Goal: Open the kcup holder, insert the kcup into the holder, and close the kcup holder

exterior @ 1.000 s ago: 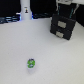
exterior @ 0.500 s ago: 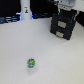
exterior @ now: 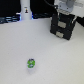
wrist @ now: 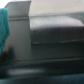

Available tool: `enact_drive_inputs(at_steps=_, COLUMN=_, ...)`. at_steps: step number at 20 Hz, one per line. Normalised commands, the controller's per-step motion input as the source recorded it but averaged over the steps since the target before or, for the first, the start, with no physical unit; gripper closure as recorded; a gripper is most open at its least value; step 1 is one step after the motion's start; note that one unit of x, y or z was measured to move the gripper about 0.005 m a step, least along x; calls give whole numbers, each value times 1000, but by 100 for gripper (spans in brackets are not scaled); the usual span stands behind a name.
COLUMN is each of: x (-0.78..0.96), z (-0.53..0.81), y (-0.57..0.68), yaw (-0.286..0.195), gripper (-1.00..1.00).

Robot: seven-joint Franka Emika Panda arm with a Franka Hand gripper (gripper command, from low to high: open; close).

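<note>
Exterior view: kcup (exterior: 31, 63) lies well apart from fingers (exterior: 63, 18).

White-grey, blocky gripper (exterior: 66, 11) body with darker seams. Dark fingers (exterior: 61, 23) below it. Details too blurred to tell.
</note>
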Motion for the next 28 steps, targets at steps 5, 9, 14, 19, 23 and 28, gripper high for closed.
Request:
enact_drive_inputs(at_steps=5, x=-393, z=-374, y=-1, yaw=5, gripper=-100)
enact_drive_inputs(at_steps=9, x=-281, z=-244, y=9, yaw=2, gripper=100)
enact_drive_inputs(at_steps=14, x=-106, z=-24, y=18, yaw=-8, gripper=100)
enact_drive_inputs(at_steps=19, x=28, z=-1, y=9, yaw=-8, gripper=100)
enact_drive_inputs(at_steps=23, x=353, z=71, y=-16, yaw=-23, gripper=100)
enact_drive_inputs(at_steps=28, x=728, z=203, y=-138, yaw=-56, gripper=100)
